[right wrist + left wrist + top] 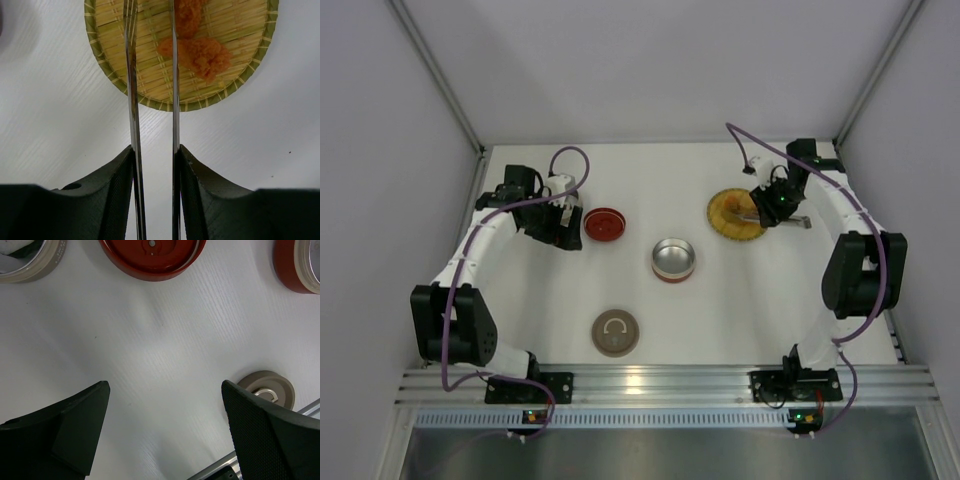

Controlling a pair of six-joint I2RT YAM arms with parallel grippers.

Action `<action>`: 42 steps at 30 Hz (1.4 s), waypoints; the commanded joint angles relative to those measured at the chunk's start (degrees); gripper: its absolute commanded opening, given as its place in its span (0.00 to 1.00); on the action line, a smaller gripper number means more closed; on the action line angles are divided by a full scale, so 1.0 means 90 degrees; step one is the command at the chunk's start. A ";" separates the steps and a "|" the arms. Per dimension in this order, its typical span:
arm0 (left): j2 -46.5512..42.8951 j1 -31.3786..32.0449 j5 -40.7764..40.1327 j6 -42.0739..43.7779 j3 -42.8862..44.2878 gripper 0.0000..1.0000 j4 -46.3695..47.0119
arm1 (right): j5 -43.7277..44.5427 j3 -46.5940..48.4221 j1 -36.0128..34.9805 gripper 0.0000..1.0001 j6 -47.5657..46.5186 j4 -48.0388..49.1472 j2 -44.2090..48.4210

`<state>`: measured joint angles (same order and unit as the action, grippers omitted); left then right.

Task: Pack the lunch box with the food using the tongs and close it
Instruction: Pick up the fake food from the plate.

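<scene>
My right gripper (pixel 155 150) is shut on the silver tongs (pixel 132 100), one fingertip pressed on each arm. The tongs' arms stand slightly apart and reach over the round bamboo plate (pixel 125 35). Orange chunks of food (pixel 207 55) lie on that plate, and one chunk touches the right tong arm. In the top view the plate (pixel 720 222) is at the back right under the right gripper (pixel 768 208). The lunch box's silver tin on a red base (pixel 673 259) stands in the middle. My left gripper (pixel 165 386) hangs open over bare table next to a red round piece (pixel 605 224).
A beige lid with a handle (pixel 616 332) lies near the front edge, also seen as the beige lid (pixel 267 389) in the left wrist view. A beige-rimmed tin (pixel 30 260) holding something white and dark is cut off at that view's top left. White walls enclose the table.
</scene>
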<state>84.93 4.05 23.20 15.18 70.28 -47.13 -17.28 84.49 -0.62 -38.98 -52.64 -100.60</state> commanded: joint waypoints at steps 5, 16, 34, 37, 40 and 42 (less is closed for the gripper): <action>-0.0022 -0.0011 -0.0020 -0.0026 0.0160 0.98 0.0100 | -0.0423 0.0495 0.0011 0.37 0.0170 0.0195 0.0503; -0.0012 -0.0011 0.0049 -0.0075 0.0179 0.98 0.0130 | -0.0220 0.0808 0.0284 0.39 0.0776 0.0459 0.0621; 0.0144 -0.0011 -0.0009 -0.0085 0.0170 0.98 0.0169 | -0.0278 0.0799 0.0304 0.45 0.0825 0.0419 -0.0317; 0.0154 -0.0011 -0.0019 -0.0105 0.0140 0.98 0.0198 | -0.0326 0.0681 0.0304 0.45 0.0796 0.0458 -0.0297; 0.0154 -0.0011 -0.0010 -0.0114 0.0140 0.98 0.0198 | -0.0336 0.0554 0.0304 0.45 0.0806 0.0478 -0.0297; 0.0154 -0.0021 -0.0009 -0.0124 0.0160 0.98 0.0198 | -0.0336 0.0534 0.0304 0.45 0.0806 0.0488 -0.0297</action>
<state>86.17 4.05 23.00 14.79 70.28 -46.78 -19.35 89.62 1.28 -31.73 -51.48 -103.72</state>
